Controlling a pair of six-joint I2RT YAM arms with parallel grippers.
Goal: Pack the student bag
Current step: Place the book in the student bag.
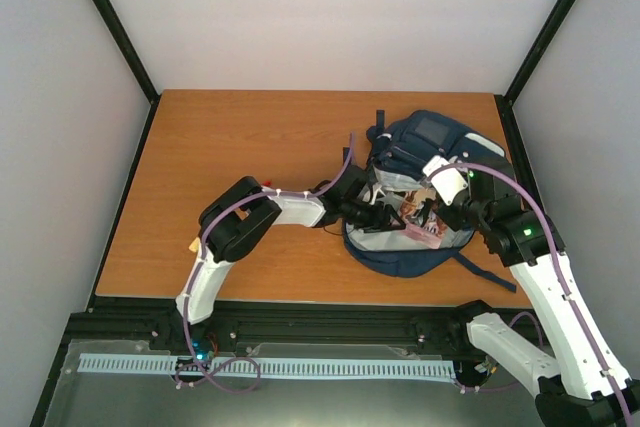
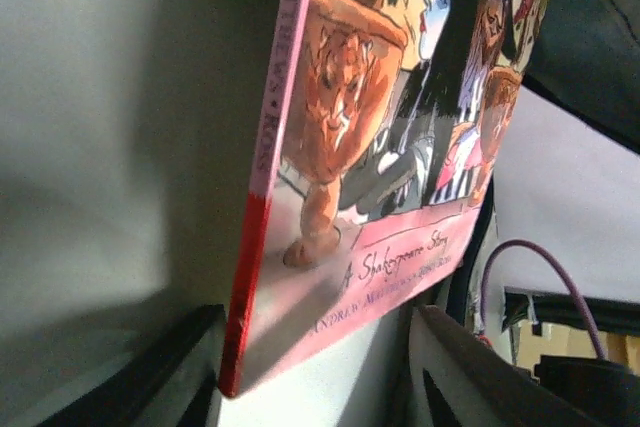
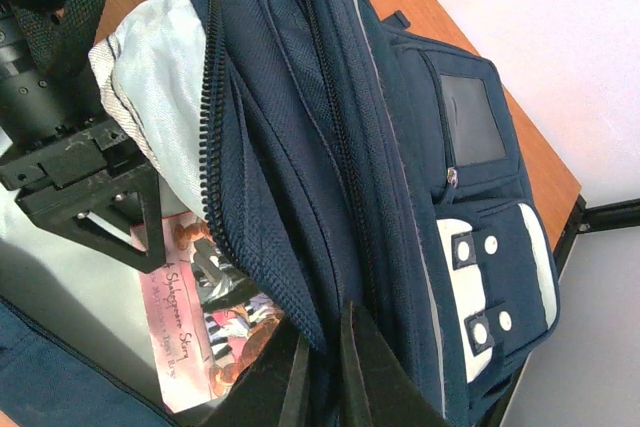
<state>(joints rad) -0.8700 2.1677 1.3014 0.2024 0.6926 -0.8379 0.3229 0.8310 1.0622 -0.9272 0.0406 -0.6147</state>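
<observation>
The navy-blue student bag (image 1: 402, 139) lay near the tabletop's (image 1: 250, 147) right edge, toward the far corner, its main compartment unzipped and pale grey lining showing.

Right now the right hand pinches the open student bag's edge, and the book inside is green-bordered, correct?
No: the book inside the student bag is pink-bordered, not green, as the right wrist view shows. The right hand does pinch the bag's edge.
</observation>
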